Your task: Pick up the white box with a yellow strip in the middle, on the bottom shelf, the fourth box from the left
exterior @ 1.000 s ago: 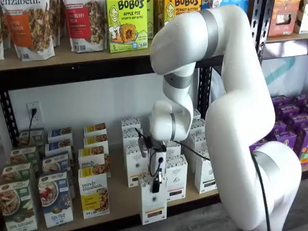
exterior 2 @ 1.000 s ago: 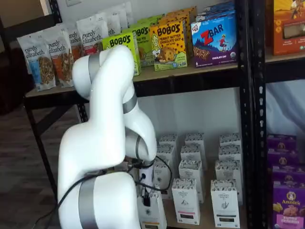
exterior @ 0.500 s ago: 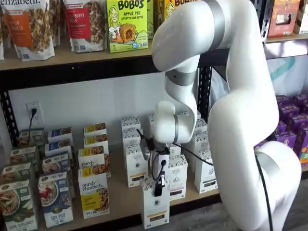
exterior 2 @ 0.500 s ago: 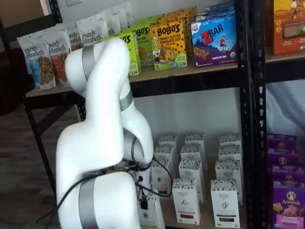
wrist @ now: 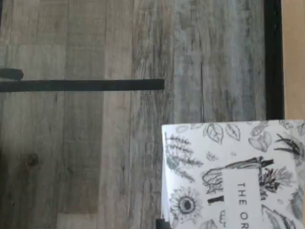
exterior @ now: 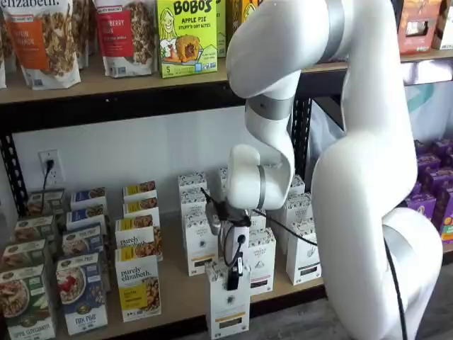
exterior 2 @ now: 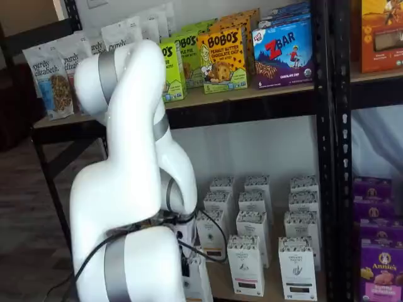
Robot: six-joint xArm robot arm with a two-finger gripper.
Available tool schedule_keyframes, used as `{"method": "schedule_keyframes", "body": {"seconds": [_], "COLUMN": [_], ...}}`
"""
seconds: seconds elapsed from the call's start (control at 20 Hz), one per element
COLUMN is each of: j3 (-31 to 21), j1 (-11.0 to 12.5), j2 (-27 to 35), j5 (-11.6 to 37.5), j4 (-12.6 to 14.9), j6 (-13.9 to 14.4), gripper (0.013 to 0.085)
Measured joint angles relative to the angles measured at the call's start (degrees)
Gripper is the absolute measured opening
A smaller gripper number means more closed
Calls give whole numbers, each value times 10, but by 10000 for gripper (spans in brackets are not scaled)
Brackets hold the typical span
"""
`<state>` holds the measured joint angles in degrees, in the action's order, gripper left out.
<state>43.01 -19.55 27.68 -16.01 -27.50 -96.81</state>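
Observation:
The white box [exterior: 228, 306] has a speckled top band and a tan strip low on its front. It hangs out in front of the bottom shelf [exterior: 180, 294], past the black front rail. My gripper [exterior: 233, 272] is shut on the box's top from above, one black finger showing on its front. In a shelf view the box [exterior 2: 200, 280] is mostly hidden behind my arm and one black finger shows. The wrist view shows the box's patterned top [wrist: 238, 176] over grey wood floor, with the shelf's black rail [wrist: 273, 57] beside it.
Like white cartons [exterior: 200, 244] [exterior: 303, 253] stand in rows behind the gap. "purely elizabeth" boxes [exterior: 138, 287] stand to the left, purple boxes [exterior: 425, 202] to the right. A black upright [exterior: 301, 142] rises behind my arm. Bobo's boxes [exterior: 186, 35] stand on the shelf above.
My arm has drawn back from the shelf with the white box in the gripper. The box has come forward past the front rail and slightly right.

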Motion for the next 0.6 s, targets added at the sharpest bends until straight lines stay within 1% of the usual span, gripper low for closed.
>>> {"method": "schedule_keyframes", "body": {"seconds": [0.15,0.45,0.6], "j3": [-13,-27,-32], "j1": [-9,-12,-11], "j2": [-19,-53,-68], "j5": [-6,-23,-35], "j4": [15,65,78], "j6": [24,78,91], "gripper": [490,490,490]}}
